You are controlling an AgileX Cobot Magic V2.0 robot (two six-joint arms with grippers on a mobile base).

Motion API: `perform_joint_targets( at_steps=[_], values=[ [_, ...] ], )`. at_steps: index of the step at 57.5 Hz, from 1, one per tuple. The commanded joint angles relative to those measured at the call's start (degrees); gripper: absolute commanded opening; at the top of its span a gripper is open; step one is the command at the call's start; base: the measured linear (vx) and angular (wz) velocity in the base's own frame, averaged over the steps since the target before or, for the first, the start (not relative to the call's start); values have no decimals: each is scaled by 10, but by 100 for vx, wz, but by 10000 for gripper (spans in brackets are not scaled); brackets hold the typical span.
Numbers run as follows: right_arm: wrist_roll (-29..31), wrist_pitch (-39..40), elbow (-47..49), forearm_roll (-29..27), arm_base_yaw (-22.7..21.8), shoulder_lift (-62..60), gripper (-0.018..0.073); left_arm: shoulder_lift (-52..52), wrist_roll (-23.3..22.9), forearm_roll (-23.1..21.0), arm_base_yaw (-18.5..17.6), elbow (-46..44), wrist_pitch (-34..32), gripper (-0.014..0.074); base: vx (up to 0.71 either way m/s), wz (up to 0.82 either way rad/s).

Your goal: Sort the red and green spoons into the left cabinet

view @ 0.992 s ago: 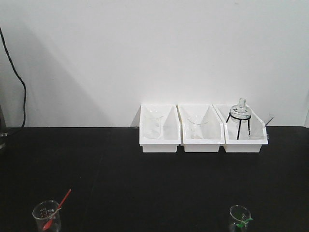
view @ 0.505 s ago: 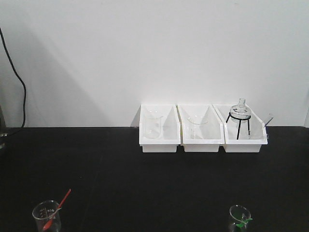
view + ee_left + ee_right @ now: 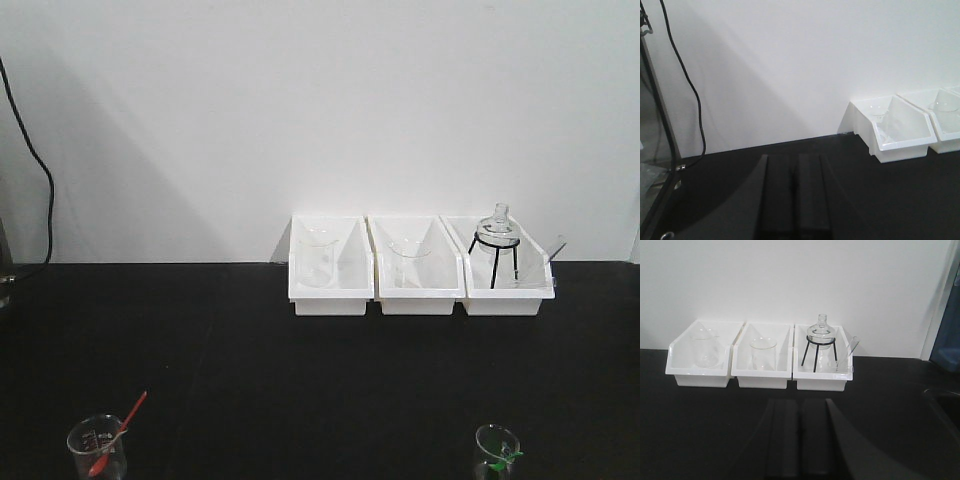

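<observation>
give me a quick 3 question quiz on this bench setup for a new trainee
1. Multiple choice: which of the three white plastic bins holds the round glass flask on the black wire tripod? A) left B) middle C) right
2. True or false: the thin red plastic spoon lies flat on the black tabletop.
3. Fill in: the thin green plastic spoon stands in a clear glass ____.

Key: 1 C. 2 false, it leans in a marked clear glass beaker. 3 beaker.
</observation>
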State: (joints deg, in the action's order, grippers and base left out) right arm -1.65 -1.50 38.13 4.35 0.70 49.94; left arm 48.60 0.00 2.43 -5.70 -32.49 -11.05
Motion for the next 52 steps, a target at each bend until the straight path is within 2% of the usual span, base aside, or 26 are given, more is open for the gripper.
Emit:
perform_joint_targets(
  at_steps=[1,7,22,26,35,43,49,52],
  values=[
    [-1,48,21,-1,-3,-3,106,4,-3,-8,-1,-23,-63,129,0,0],
    [-1,52,21,-1,-3,-3,209,5,-3,-8,-1,-23,-60,223,0,0],
    [0,60,21,-1,-3,-3,613,5,-3,-8,-1,-23,-62,514,0,0],
    [0,63,21,0,-3,-3,680,5,-3,-8,-1,-23,-60,561,0,0],
    [-17,103,19,-15,-2,-1,729,5,-3,-8,-1,-21,-59,593,0,0],
    [-19,209,-18,-5,-2,16,714,5,-3,-8,-1,-21,-52,585,0,0],
    [-36,316,-92,46,-2,42,687,5,-3,-8,-1,-21,-45,585,0,0],
    [-65,379,-136,84,-2,59,669,5,-3,-8,-1,-21,-41,585,0,0]
  ],
)
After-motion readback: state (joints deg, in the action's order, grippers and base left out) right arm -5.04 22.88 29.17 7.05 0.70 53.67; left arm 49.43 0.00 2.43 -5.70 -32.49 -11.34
